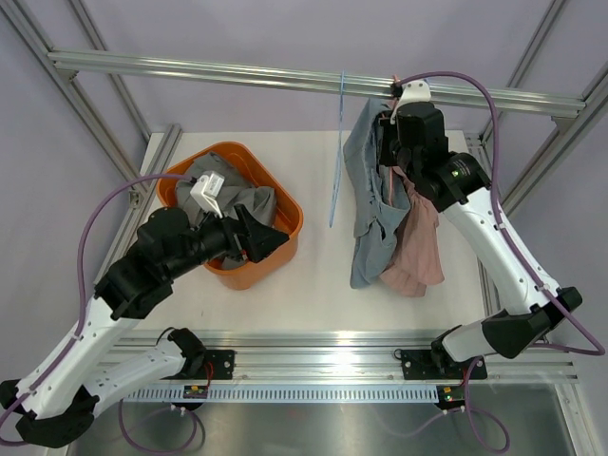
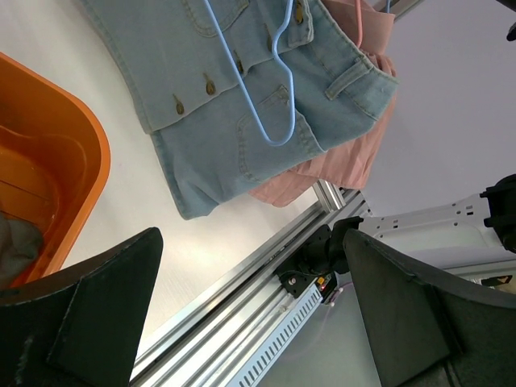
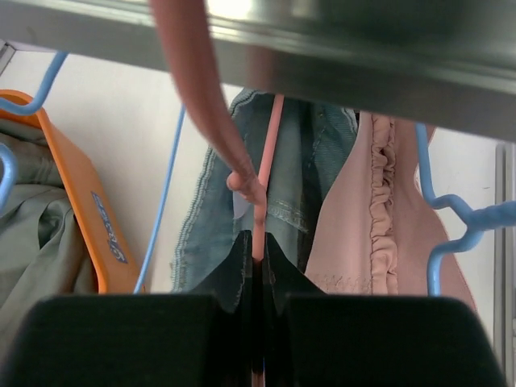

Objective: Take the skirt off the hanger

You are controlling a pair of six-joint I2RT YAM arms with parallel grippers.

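R hand (image 3: 258, 242) is raised to the rail (image 1: 237, 71) over the worktop's (image 1: 313, 285) far right edge, its fingers clamped together on the thin neck of a pink hanger (image 3: 260, 201). Denim skirt (image 1: 366, 190) is hung there beside a pink garment (image 1: 423, 237), w/ a bare blue hanger (image 1: 337, 152) to its left. L hand (image 1: 271, 242) is held w/ fingers wide apart, nothing gripped, over the orange bin (image 1: 249, 275) nr the worktop's left edge

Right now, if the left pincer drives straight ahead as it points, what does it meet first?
Likely the denim skirt, near its lower hem; nothing shows in between. Depth is unclear, so treat that as a guess.
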